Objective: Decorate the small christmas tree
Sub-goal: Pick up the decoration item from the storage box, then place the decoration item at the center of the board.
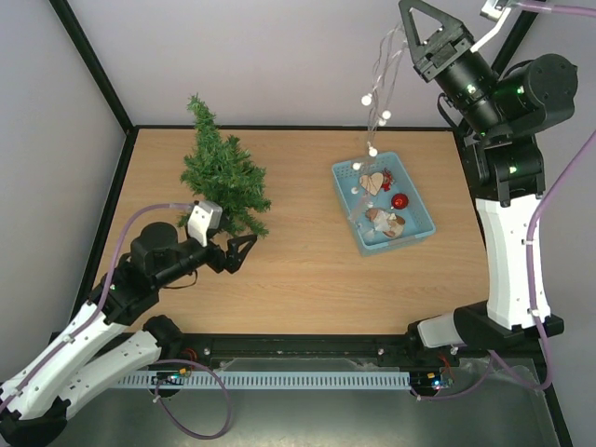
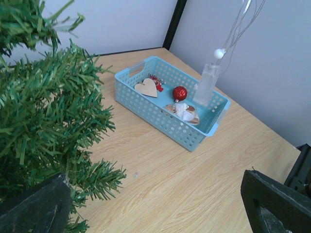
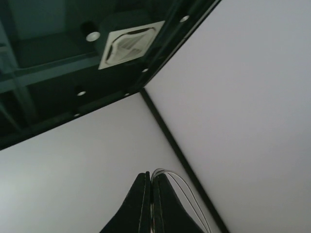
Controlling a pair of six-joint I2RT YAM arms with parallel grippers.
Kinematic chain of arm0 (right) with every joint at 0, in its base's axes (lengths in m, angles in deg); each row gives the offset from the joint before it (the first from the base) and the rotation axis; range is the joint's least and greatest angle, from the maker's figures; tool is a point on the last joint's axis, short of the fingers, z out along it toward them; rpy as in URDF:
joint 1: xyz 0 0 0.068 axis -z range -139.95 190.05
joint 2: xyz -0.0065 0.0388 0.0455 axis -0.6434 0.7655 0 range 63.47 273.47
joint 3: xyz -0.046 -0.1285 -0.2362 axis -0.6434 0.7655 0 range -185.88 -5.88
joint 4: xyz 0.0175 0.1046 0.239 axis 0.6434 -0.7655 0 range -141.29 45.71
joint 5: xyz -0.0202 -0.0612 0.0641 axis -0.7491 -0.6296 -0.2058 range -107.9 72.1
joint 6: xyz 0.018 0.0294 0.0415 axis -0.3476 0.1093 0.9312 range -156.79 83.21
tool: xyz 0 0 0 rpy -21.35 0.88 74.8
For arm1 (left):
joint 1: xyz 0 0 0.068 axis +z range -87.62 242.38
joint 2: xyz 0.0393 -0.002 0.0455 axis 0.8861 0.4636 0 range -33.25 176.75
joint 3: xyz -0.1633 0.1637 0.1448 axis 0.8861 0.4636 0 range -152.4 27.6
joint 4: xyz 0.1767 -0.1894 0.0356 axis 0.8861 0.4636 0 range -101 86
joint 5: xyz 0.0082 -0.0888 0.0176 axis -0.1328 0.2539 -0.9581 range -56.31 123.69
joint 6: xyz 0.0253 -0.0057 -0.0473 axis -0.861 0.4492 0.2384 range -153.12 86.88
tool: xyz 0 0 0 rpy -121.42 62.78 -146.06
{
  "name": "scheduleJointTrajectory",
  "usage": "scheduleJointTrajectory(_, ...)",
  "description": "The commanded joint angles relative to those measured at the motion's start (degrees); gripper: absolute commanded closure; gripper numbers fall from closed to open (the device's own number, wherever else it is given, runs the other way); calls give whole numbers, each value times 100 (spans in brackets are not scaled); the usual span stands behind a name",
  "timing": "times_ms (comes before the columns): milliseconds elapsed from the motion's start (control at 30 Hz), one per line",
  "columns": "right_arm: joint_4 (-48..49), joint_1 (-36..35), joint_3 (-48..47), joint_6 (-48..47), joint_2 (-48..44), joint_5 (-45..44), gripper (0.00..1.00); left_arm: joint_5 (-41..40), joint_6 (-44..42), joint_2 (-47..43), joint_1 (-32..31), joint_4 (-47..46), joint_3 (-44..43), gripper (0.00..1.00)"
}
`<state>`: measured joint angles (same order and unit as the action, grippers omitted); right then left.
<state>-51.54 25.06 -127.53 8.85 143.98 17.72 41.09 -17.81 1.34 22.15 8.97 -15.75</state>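
**A:** Where is the small christmas tree found?

**B:** It is seen standing at the left of the table. The left gripper is held wide open just beside its lower branches, and nothing is gripped.

**A:** And to the right?

**B:** A light string is pinched in the closed right gripper, high above the blue basket, with its lower end down inside. Lifting the string out is judged the step in hand. Next it should be carried left and draped over the branches.
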Motion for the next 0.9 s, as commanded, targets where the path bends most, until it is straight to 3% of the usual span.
scheduleJointTrajectory(0, 559, -268, -197, 688, 92, 476, 98, -57, -82, -88, -20, 18, -348, 4)
scheduleJointTrajectory(167, -246, -719, -341, 443, 307, 250, 98, -319, 6, -233, -20, 314, -502, 5)
scheduleJointTrajectory(367, -745, -1879, 595, -56, 258, -418, 98, -762, 218, -390, -20, 809, -640, 5)
scheduleJointTrajectory(467, -1225, -2090, 924, -390, 187, -917, 98, -1072, 358, -393, -20, 1014, -629, 5)
scheduleJointTrajectory(667, -683, -2205, 3114, -409, -193, -771, 98, -1082, 606, -379, -20, 1198, -663, 6)
scheduleJointTrajectory(867, -1384, -2228, 4349, -1408, -263, -681, 98, -1433, 1110, -340, -20, 1269, -492, 6)
